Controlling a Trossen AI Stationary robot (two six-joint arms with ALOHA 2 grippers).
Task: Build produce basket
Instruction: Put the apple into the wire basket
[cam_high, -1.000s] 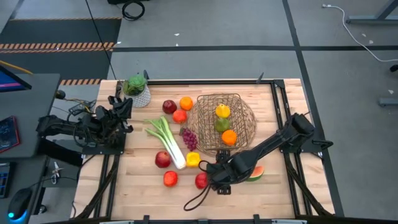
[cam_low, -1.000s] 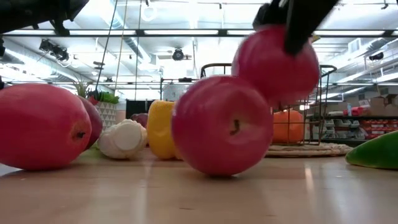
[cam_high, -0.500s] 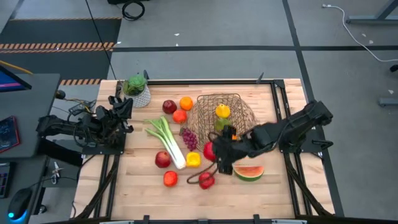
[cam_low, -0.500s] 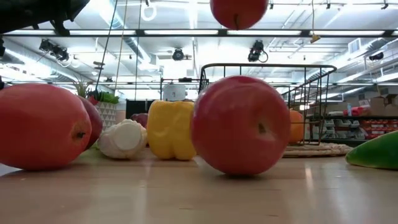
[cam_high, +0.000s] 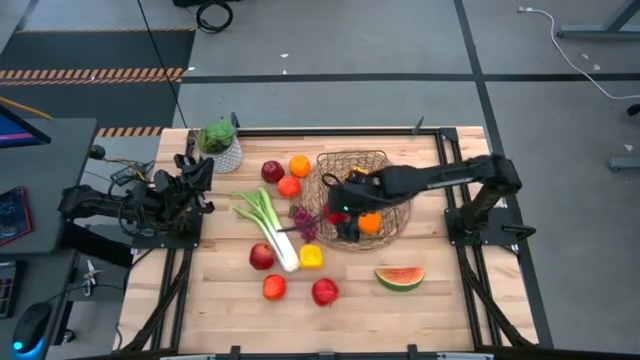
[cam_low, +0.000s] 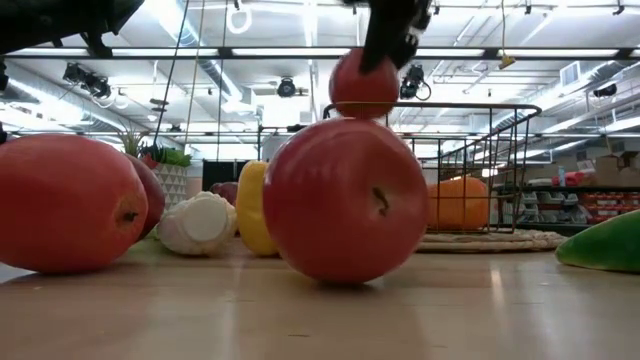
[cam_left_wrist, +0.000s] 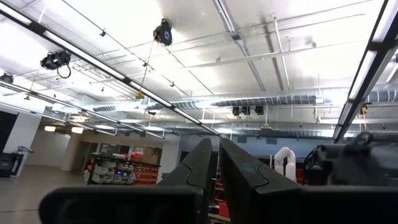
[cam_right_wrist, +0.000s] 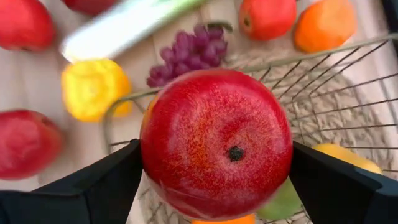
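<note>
So since a second ago the right gripper (cam_high: 340, 213) swung from the table's near edge up to the basket (cam_high: 392, 172), carrying a red apple (cam_right_wrist: 216, 143) with it. It hangs over the basket's 9 o'clock rim, fingers (cam_right_wrist: 93, 186) pinching the apple from both sides, stem dimple facing the wrist camera. In the low view that apple (cam_low: 364, 84) hangs up in the air above the table.

Basket sits right of the table's centre, toward the far edge. Inside it: a yellow fruit (cam_high: 357, 179) at 12 o'clock, an orange (cam_high: 369, 223) at about 5 o'clock, plus something green (cam_right_wrist: 283, 202) under the gripper, only a sliver showing.

Outside the basket:
- grapes (cam_high: 304, 222) just off its 8 o'clock rim
- leek (cam_high: 268, 227) lying diagonally at 9 o'clock from the basket
- pepper (cam_high: 311, 257) right by the leek's white end
- another orange (cam_high: 299, 165) and two red fruits (cam_high: 272, 171) (cam_high: 289, 186) clustered at 10 o'clock from the basket
- three more apples (cam_high: 261, 257) (cam_high: 274, 287) (cam_high: 324, 291) toward the near edge
- melon slice (cam_high: 400, 277) at 6 o'clock from the basket, well apart from it

Left gripper (cam_high: 200, 170) is parked over the table's left end, fingers (cam_left_wrist: 202, 168) pressed together with nothing in them. A potted plant (cam_high: 219, 142) stands in the far left corner.
</note>
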